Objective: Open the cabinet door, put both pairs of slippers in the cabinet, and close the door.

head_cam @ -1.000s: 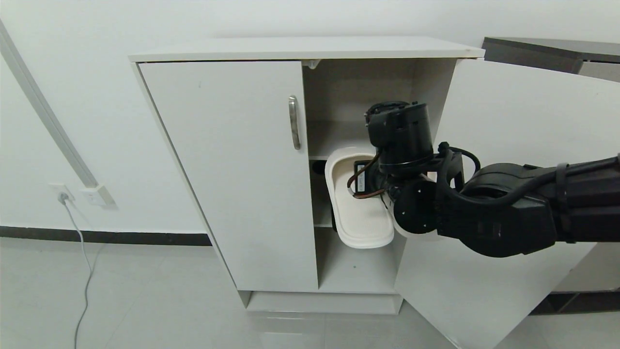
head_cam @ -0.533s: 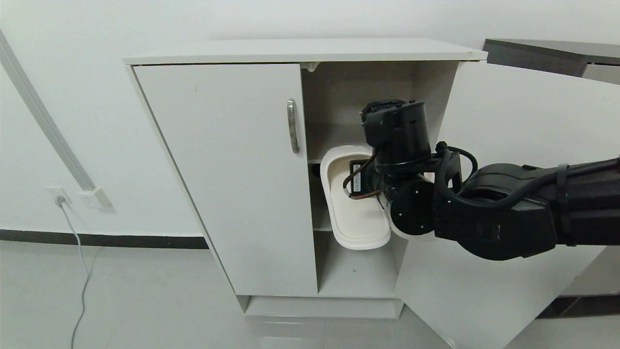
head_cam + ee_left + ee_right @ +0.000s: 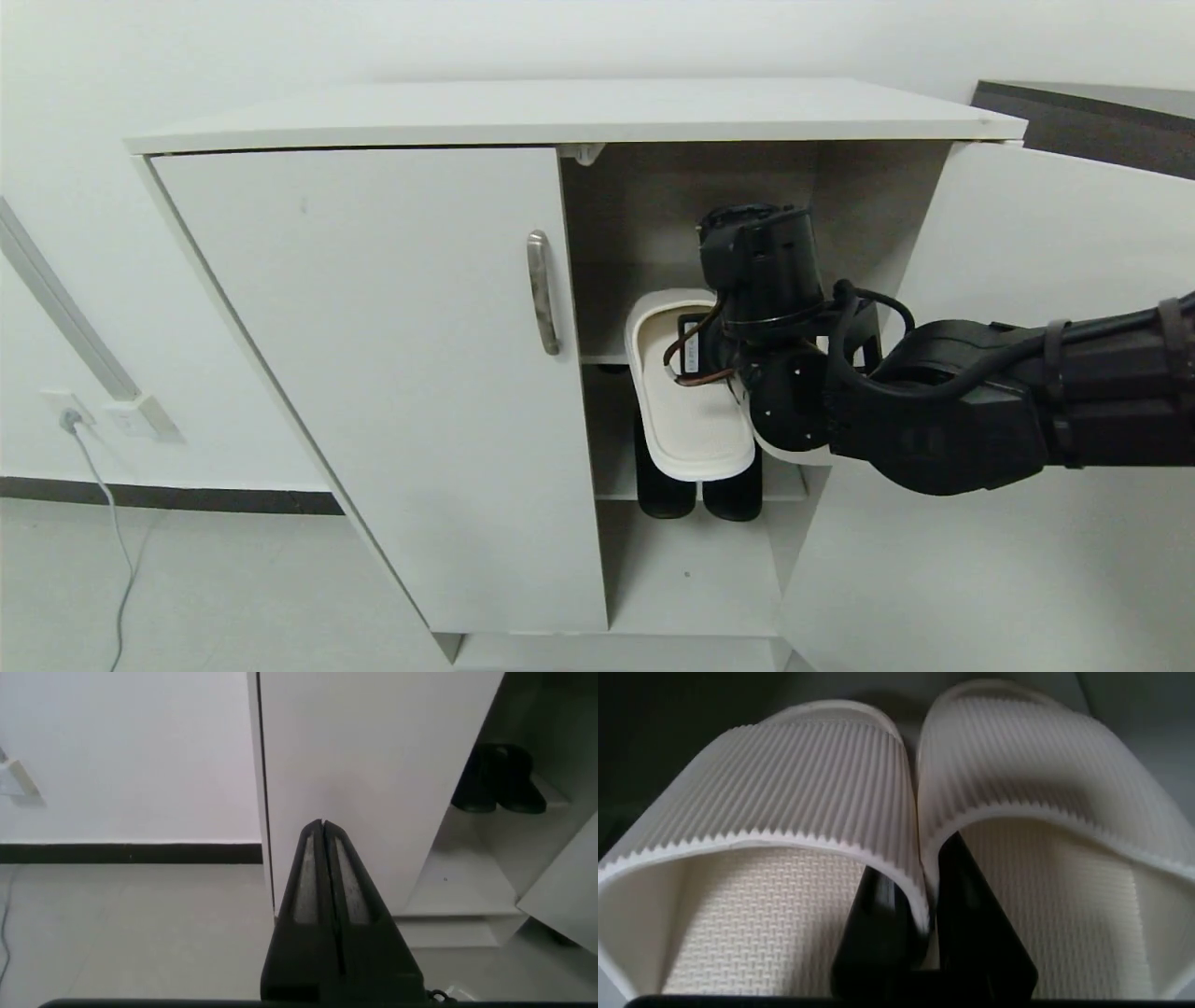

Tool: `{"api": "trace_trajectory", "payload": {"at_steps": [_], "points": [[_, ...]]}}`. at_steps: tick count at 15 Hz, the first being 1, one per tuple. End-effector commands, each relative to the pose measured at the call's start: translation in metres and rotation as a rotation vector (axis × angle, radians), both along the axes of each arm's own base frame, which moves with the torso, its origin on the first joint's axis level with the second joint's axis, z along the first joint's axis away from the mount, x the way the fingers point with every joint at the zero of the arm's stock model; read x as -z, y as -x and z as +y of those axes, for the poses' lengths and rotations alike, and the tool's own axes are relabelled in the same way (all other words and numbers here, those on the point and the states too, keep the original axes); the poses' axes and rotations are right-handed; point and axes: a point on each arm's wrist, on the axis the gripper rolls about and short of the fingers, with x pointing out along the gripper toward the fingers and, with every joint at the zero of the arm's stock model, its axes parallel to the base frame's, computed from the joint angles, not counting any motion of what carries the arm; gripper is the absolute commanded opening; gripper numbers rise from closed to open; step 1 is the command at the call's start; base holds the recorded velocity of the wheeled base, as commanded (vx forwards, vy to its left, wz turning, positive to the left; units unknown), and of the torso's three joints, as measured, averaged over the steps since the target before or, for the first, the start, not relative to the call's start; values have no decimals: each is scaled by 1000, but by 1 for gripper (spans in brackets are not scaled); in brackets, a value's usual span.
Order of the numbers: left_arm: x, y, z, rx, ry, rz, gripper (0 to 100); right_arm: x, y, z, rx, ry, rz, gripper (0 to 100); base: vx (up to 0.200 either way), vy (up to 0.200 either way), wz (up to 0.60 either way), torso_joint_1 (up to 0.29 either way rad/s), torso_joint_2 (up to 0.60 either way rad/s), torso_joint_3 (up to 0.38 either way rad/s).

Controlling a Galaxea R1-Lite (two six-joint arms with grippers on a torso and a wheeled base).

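Observation:
A white cabinet [image 3: 373, 373] stands with its left door shut and its right door [image 3: 1018, 280] swung open. My right gripper [image 3: 920, 929] is shut on a pair of white slippers [image 3: 906, 812], pinching their inner strap edges together. In the head view the white slippers [image 3: 691, 420] hang toe-up in the opening, in front of the middle shelf. A pair of black slippers [image 3: 695, 485] sits on that shelf just behind and below them, also seen as black slippers [image 3: 500, 779] from the left wrist. My left gripper [image 3: 322, 840] is shut and holds nothing, low before the shut door.
The shut door carries a metal handle [image 3: 541, 294] near the opening. The bottom shelf [image 3: 691, 579] is bare. A wall socket with a cable [image 3: 65, 420] is on the left, and a dark piece of furniture [image 3: 1083, 121] lies beyond the open door.
The whole head view has shifted and the cabinet looks nearer, so the camera moved. The black slippers now show under the white pair. The right gripper still holds the white slippers.

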Motion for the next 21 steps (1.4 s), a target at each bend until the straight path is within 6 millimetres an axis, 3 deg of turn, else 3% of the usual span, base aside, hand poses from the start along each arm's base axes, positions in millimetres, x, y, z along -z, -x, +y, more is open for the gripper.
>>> {"api": "trace_trajectory", "payload": {"at_steps": [1, 3, 9, 14, 21], "points": [[0, 0, 0, -2, 1, 0, 0, 5, -3, 4, -1, 0, 1, 0, 200, 0, 0, -2, -2, 2], [0, 0, 0, -2, 1, 0, 0, 13, -15, 8, 14, -7, -5, 0, 100, 0, 0, 1, 1, 1], [0, 0, 0, -2, 2, 0, 0, 9, -38, 9, 53, -36, -32, 0, 0, 0, 0, 0, 0, 0], [0, 0, 0, -2, 2, 0, 0, 17, -68, 13, 92, -48, -48, 0, 0, 0, 0, 0, 0, 0], [0, 0, 0, -2, 2, 0, 0, 9, -75, 9, 85, -27, -29, 0, 0, 0, 0, 0, 0, 0]]}}
